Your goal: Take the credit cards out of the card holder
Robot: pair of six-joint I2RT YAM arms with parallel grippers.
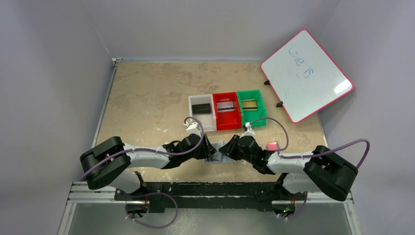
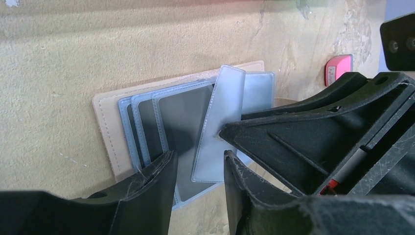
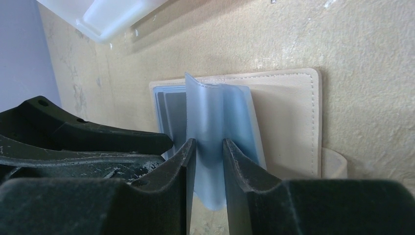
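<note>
At the table's (image 1: 147,98) near edge, L of centre, the left gripper (image 2: 197,164) has its fingers spread apart, gripping nothing. They straddle the fanned plastic sleeves of the card holder (image 2: 105,132), tips down close to them; can't tell if they touch. The card holder lies opened flat on the table btwn the 2 grippers, tan cover underneath, grey-blue sleeves on top. Dark grey shows thru the sleeves, but can't tell if that's a card. 1 sleeve (image 3: 215,112) is lifted off the stack and stands tilted up. The right gripper (image 3: 209,149) is closing on it, fingers still apart around its lower part. Just R of that gripper a small pink block (image 1: 272,146) sits on the table, apart from the holder.

Behind the grippers, L to R, 3 bins stand side by side. The clear bin (image 1: 203,126) holds a black card (image 1: 201,108), the red bin (image 1: 228,122) a silvery card (image 1: 225,106), the green bin (image 1: 252,118) a dull gold card (image 1: 249,104), each lying flat. Far R, a pink-framed whiteboard (image 1: 307,74) sits tilted at the table's corner w/ faint writing.
</note>
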